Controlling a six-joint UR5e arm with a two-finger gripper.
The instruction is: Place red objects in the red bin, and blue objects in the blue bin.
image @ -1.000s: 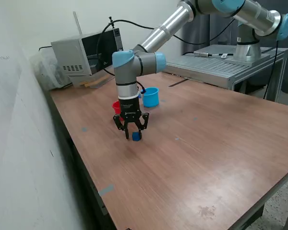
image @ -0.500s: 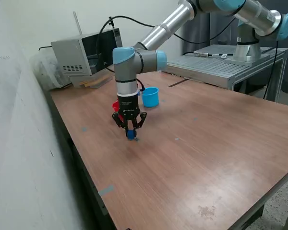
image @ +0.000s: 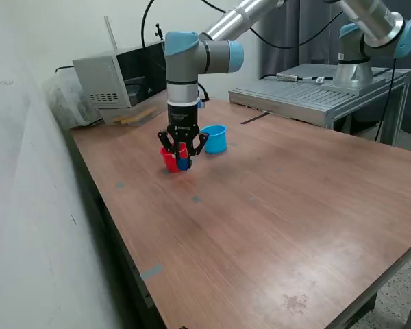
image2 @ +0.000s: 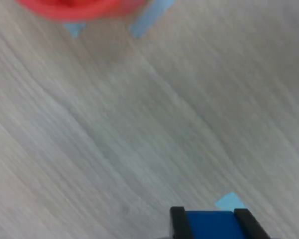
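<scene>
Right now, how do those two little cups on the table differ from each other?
The red cup is bright red; the blue cup is light blue. The red cup is partly hidden behind the gripper, which holds a blue cube; the blue cup stands in full view. Both are upright, tapered and about the same size.

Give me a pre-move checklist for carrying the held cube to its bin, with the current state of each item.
1. Pincer shut on the blue cube: ok; black fingers flank it in the wrist view.
2. Cube lifted clear of the table: ok.
3. Light blue bin upright and open: ok.
4. Path to that bin unobstructed: cannot tell; the red bin sits right by the pincer.
5. Pincer over the correct bin: not ok; it hangs near the red bin.
</scene>
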